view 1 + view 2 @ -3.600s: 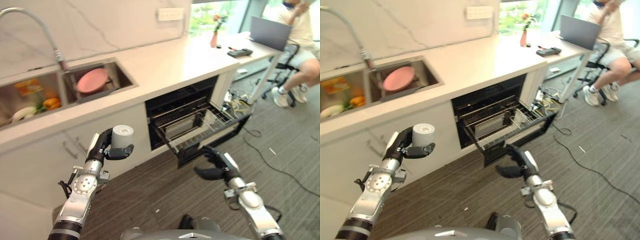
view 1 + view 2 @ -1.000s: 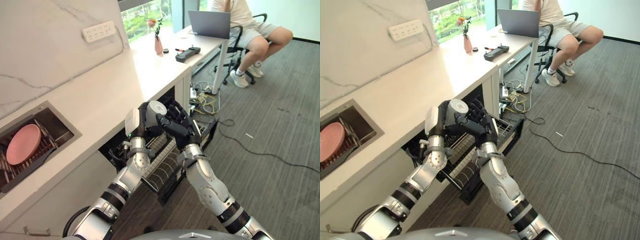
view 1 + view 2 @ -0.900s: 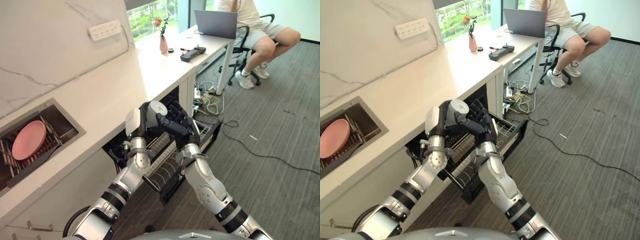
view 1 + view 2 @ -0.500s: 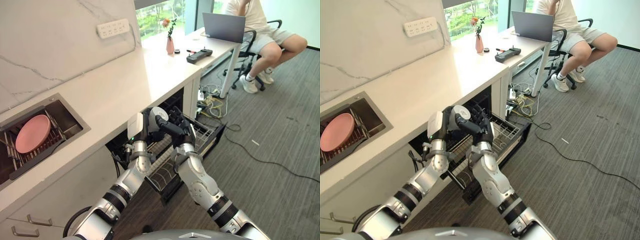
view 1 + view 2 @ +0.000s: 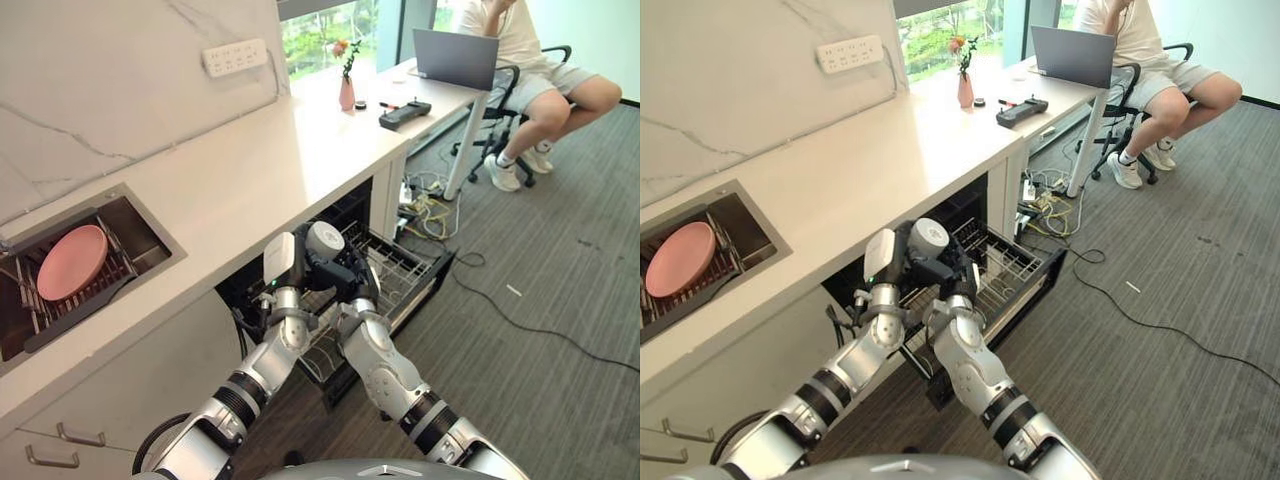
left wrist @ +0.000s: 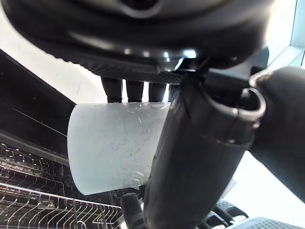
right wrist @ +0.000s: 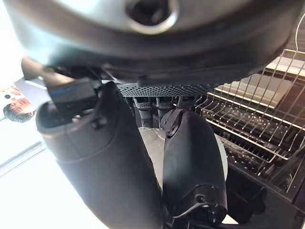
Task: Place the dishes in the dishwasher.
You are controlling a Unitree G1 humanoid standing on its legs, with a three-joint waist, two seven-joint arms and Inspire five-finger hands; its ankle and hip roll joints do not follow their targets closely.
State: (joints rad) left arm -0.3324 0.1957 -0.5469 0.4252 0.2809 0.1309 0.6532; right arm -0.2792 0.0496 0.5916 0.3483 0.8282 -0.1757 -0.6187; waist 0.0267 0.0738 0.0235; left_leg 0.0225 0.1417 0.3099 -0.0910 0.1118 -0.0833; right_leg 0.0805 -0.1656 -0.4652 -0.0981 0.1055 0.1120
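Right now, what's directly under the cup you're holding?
Under the white cup, gripped by the left hand with the right hand against it, is the pulled-out dishwasher rack. The wires nearest show bare; the arms cover the rest.

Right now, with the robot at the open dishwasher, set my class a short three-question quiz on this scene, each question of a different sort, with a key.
1. True or false: the white cup already stands in the dishwasher rack.
2. Which dish lies in the sink? A) a pink plate B) a green bowl C) a glass
3. Fill in: the left hand grips the ____.

Key: 1 false, it is held above the rack; 2 A; 3 cup.
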